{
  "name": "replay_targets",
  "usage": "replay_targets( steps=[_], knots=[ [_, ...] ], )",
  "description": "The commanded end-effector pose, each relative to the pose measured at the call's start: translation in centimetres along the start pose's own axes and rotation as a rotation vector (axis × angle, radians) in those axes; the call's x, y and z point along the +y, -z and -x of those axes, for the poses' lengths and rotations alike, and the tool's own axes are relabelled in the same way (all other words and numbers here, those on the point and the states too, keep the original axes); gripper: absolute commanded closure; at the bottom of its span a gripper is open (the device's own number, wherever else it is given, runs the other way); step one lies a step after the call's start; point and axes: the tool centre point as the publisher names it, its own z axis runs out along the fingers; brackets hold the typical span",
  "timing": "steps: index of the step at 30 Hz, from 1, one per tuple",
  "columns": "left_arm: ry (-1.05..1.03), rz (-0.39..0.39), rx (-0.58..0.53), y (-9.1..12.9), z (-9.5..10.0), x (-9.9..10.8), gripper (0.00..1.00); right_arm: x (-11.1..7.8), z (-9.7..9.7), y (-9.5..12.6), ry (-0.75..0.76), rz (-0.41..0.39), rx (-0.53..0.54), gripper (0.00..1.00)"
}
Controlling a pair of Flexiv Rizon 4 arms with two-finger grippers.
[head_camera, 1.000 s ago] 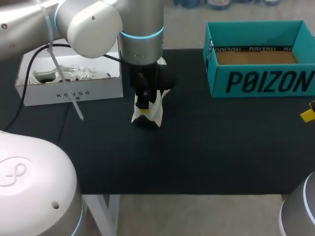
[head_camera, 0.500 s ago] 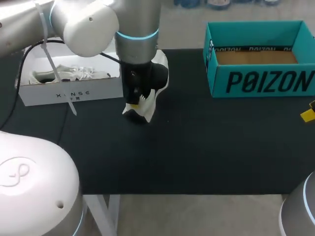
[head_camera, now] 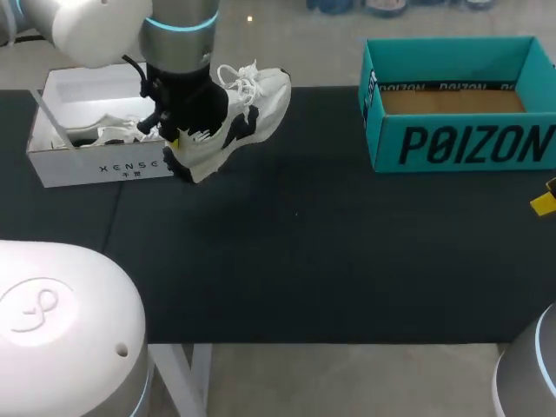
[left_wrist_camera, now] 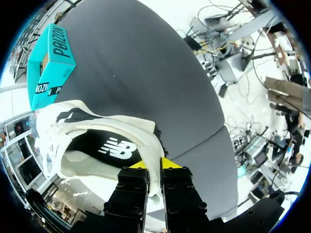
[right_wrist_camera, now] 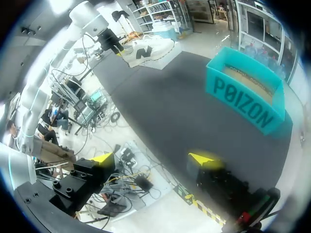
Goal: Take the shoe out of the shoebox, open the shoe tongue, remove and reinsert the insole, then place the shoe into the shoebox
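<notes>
Our left wrist view shows our left gripper clamping the shoe by its collar; our right gripper gapes empty.

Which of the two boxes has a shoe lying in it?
The white box, next to the left pincer and the shoe it holds: a second shoe lies inside. The teal box shows only a bare brown floor.

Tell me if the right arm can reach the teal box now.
Probably yes: the right end effector is open and empty near the table's right side, and nothing stands between it and the teal box.
</notes>
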Motion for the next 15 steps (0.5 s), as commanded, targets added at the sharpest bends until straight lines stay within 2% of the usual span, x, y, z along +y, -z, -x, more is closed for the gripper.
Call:
replay_targets(
  steps=[1, 15],
  knots=[
    [-0.083, -0.017, 0.006, -0.99, -0.90, 6.31, 1.00, 0.05, 0.12, -0.06, -0.001, -0.003, 0.000, 0.00],
    [-0.083, -0.017, 0.006, -0.99, -0.90, 6.31, 1.00, 0.05, 0.12, -0.06, -0.001, -0.003, 0.000, 0.00]
  ],
)
